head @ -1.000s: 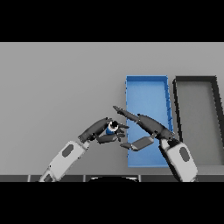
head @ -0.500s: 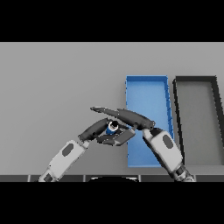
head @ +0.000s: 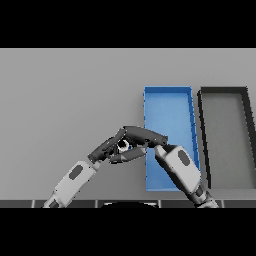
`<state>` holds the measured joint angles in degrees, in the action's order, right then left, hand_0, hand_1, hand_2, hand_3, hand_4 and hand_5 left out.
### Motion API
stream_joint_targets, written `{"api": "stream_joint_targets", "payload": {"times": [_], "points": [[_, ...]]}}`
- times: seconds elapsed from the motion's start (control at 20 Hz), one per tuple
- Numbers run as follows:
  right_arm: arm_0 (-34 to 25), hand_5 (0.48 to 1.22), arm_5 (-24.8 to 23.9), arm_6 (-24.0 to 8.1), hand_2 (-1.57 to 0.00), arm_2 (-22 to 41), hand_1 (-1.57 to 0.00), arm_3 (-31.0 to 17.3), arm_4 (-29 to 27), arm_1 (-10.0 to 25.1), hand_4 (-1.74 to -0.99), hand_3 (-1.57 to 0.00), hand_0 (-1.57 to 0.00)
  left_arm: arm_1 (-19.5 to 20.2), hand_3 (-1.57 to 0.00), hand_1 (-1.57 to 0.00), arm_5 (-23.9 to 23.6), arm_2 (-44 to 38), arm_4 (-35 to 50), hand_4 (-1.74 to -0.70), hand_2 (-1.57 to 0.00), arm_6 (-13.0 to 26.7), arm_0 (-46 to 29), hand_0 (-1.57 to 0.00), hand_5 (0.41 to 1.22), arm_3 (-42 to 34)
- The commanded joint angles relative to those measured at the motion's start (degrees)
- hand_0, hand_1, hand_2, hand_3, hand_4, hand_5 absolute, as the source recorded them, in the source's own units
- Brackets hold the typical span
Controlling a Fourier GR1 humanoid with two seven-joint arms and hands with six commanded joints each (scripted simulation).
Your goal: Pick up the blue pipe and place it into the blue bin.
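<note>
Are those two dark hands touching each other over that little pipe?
Touching. In the head view the right hand lies across the left hand, no gap showing; the pipe peeks between them.

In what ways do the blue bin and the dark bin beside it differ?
The blue bin is bright blue, while the dark bin is black-walled with a grey floor. The blue bin lies nearer the table's middle; the dark bin lies further right. The right arm crosses the blue bin's lower part, not the dark bin's. Both are long, open-topped, rectangular and hold nothing.
</note>
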<state>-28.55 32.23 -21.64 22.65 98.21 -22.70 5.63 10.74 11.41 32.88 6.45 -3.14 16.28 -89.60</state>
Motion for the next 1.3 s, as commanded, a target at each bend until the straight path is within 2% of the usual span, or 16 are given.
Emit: {"api": "stream_joint_targets", "payload": {"times": [0.0, 0.05, 0.1, 0.3, 0.35, 0.45, 0.5, 0.55, 0.6, 0.7, 0.8, 0.9, 1.05, 1.15, 1.25], "points": [[-0.13, 0.968, -0.18, 1.62, -1.40, 0.33, -1.39, -0.29, 0.94, -0.25, -1.452, -1.32, -1.39, -0.25, -1.31, -1.34, 0.16, -0.10, 0.64, -1.69, -1.25, -1.08, -0.56, -1.36, 1.221, -0.25], [-0.55, 1.019, -0.22, 4.60, -1.43, 0.65, -1.42, -0.04, 3.71, 0.42, -1.441, -1.37, -1.43, -0.94, -1.36, -1.39, 0.04, -0.44, 0.99, -1.70, -1.31, -1.47, 0.02, -1.40, 1.221, 0.23], [-1.15, 1.059, -0.20, 5.48, -1.46, 0.96, -1.45, 0.30, 5.37, 1.04, -1.447, -1.41, -1.46, -0.91, -1.41, -1.43, 0.15, -0.62, 1.33, -1.71, -1.35, -0.79, 0.75, -1.44, 1.221, 0.50], [-0.31, 1.155, -1.54, 5.93, -1.53, 1.52, -1.52, 1.37, 4.83, 1.87, -1.475, -1.51, -1.52, -0.82, -1.50, -1.51, 0.30, -0.35, 2.23, -1.73, -1.39, -0.24, 0.05, -1.52, 1.221, -0.30], [-0.40, 1.168, -1.93, 6.43, -1.53, 1.39, -1.53, 1.17, 4.70, 1.72, -1.480, -1.52, -1.53, -0.09, -1.33, -1.35, 0.24, -0.37, 1.31, -1.65, -1.22, -0.83, 0.57, -1.43, 1.221, -0.09], [-0.04, 1.187, -2.19, 4.82, -1.55, 1.49, -1.55, 1.51, 3.28, 1.21, -1.487, -1.54, -1.55, 2.13, -0.85, -0.87, 1.31, 1.05, -2.41, -1.41, -0.78, -2.49, 1.07, -0.93, 1.221, -0.34], [0.55, 1.194, -1.85, 5.40, -1.55, 1.70, -1.55, 1.53, 4.05, 1.21, -1.488, -1.54, -1.55, 3.12, -0.68, -0.69, 2.80, 1.40, -3.75, -1.31, -0.62, -2.71, 1.74, -0.74, 1.221, 0.37], [-0.42, 1.199, -1.86, 3.95, -1.56, 1.41, -1.56, 0.89, 4.57, 0.81, -1.490, -1.55, -1.56, 3.29, -0.55, -0.55, 3.33, 1.58, -5.06, -1.22, -0.50, -2.36, 2.45, -0.59, 1.221, 0.83], [-0.34, 1.204, -1.42, 3.34, -1.56, 1.15, -1.56, 0.80, 4.77, 0.61, -1.491, -1.55, -1.56, 3.50, -0.44, -0.44, 3.61, 1.59, -6.20, -1.14, -0.40, -3.10, 2.32, -0.47, 1.187, 1.16], [-0.09, 1.210, -0.32, 2.42, -1.56, 0.62, -1.56, 1.62, 3.89, -0.01, -1.493, -1.56, -1.56, 3.53, -0.28, -0.28, 3.73, 1.67, -7.17, -1.04, -0.26, -5.72, 2.17, -0.30, 1.020, 1.51], [0.17, 1.214, -0.05, 4.14, -1.57, 0.12, -1.57, 1.76, 4.82, -0.94, -1.495, -1.56, -1.57, 3.55, -0.18, -0.18, 2.80, 1.01, -7.61, -0.97, -0.16, -3.33, 3.02, -0.19, 0.849, 2.63], [0.20, 1.216, 0.56, 5.01, -1.57, -0.01, -1.57, 1.96, 5.26, -1.11, -1.496, -1.57, -1.57, 4.27, -0.11, -0.12, 2.30, 1.57, -8.59, -0.91, -0.10, -2.18, 1.95, -0.12, 0.735, 1.83], [0.04, 1.219, 0.93, 5.22, -1.57, -0.26, -1.57, 1.35, 6.17, -1.46, -1.493, -1.57, -1.57, 3.70, -0.06, -0.06, 2.10, 1.08, -7.87, -0.89, -0.05, 1.05, 2.70, -0.06, 0.638, 2.03], [-0.11, 1.220, 1.19, 5.75, -1.57, -1.16, -1.57, 0.92, 5.40, -1.43, -1.490, -1.57, -1.57, 3.44, -0.04, -0.04, 2.47, 0.58, -6.31, -0.89, -0.03, 2.00, 2.35, -0.04, 0.599, 1.50], [-0.20, 1.220, 0.55, 4.73, -1.57, -0.87, -1.57, 1.64, 4.33, -2.45, -1.489, -1.57, -1.57, 3.20, -0.02, -0.02, 2.59, 0.58, -5.80, -0.89, -0.02, 2.89, 2.01, -0.03, 0.576, 1.64]]}}
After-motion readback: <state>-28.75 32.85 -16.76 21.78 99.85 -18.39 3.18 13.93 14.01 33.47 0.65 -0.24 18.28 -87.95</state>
